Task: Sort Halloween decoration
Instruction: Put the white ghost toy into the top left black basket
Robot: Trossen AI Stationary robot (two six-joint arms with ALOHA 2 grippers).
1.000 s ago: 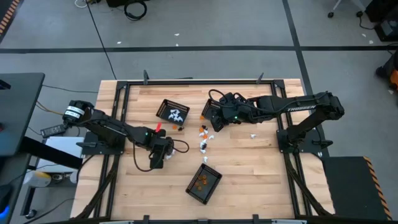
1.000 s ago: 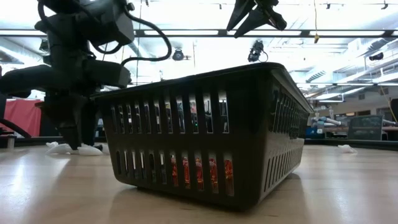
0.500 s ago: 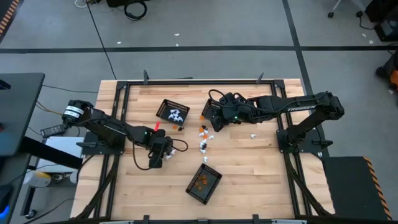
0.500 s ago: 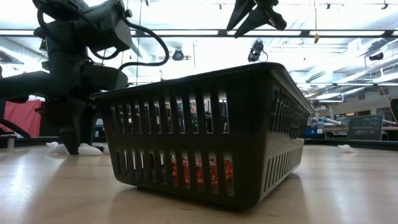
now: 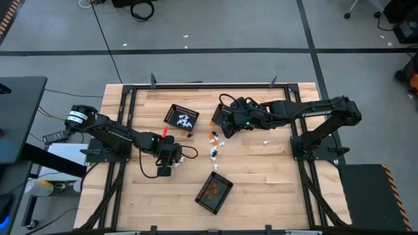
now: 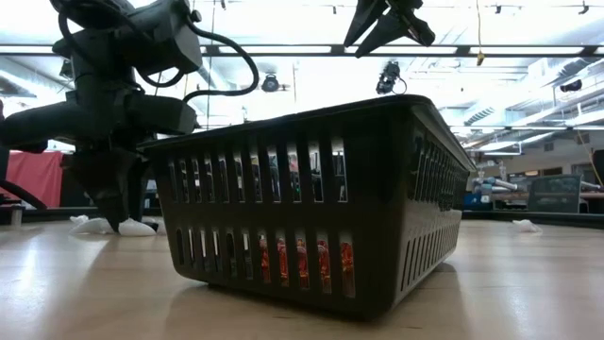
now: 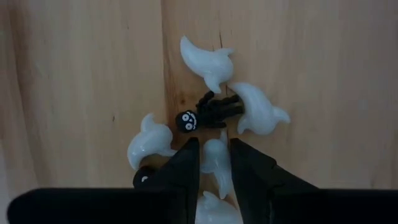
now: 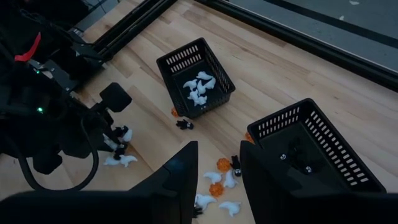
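Three black mesh baskets (image 5: 214, 193) sit on the wooden worktop (image 5: 261, 176); one holds white pieces, one orange. The Halloween decoration (image 7: 205, 65) is a set of tiny glossy white ghosts, black skeleton figures and orange pumpkins, scattered mid-worktop and clustered under the left tool (image 7: 215, 162), whose fingers pinch a white ghost (image 7: 216, 157). The right tool (image 8: 217, 180) hovers above the baskets, fingers parted, holding nothing. No writing is legible.

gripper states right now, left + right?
Left gripper: down at the table, jaws closing around a white ghost, grip not confirmed.
Right gripper: jaws open, empty, hovering above the trinkets near the basket.
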